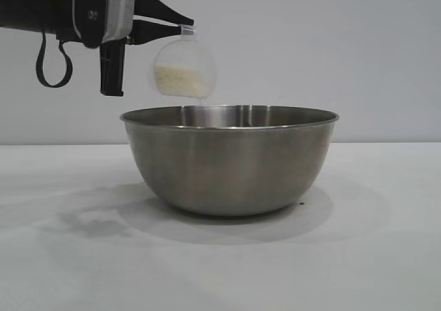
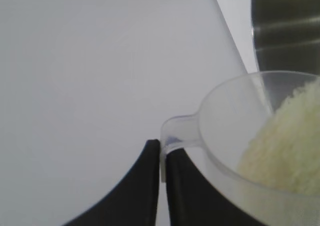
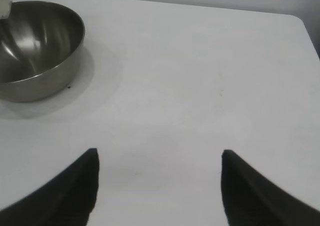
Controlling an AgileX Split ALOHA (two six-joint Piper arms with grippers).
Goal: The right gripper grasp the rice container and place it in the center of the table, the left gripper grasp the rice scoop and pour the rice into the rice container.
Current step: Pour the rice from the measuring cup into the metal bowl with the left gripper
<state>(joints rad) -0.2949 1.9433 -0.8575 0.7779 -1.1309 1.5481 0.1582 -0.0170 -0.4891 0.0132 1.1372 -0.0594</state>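
Big steel rice container (image 1: pixel 229 159) front and center on the white counter (image 1: pixel 372 256). Upper left: left gripper (image 1: pixel 180 27), fingers pinched tight on the rice scoop (image 1: pixel 185 67) handle, tipped just above the rim, rice (image 1: pixel 182 81) trickling down. Right gripper (image 3: pixel 159 186) elsewhere, fingers spread, holding nothing.

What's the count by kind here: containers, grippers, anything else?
Steel bowls: 1, the bowl on the table.
Clear plastic scoops: 1, the scoop with rice, tipped over the bowl.
Grippers: 2, the left gripper shut on the scoop's handle, the right gripper open above bare table.
Total: 4.
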